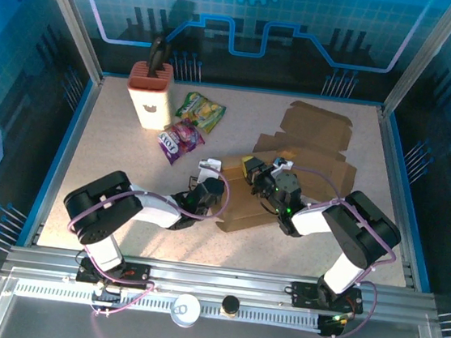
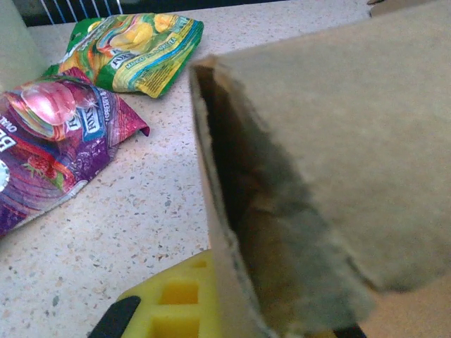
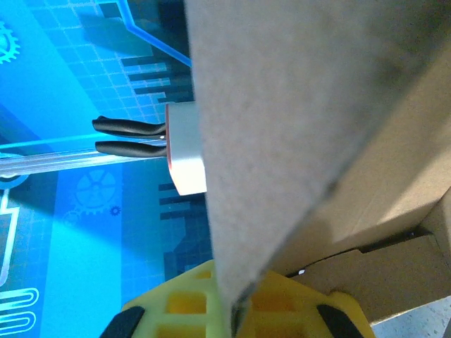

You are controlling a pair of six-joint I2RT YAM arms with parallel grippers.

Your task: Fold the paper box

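paper box (image 1: pixel 241 210) wall is clamped in left gripper (image 1: pixel 209 174), opposite panel is pinched in right gripper (image 1: pixel 256 171), likely so both sides are held up for folding

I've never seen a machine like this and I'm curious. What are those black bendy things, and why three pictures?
They are two robot arms bolted to a table. One picture looks down from above; the other two come from a camera on each wrist. The left gripper and the right gripper each pinch an edge of the brown paper box. Lying nearby: a green snack bag, a purple snack bag and a white holder with black handles.
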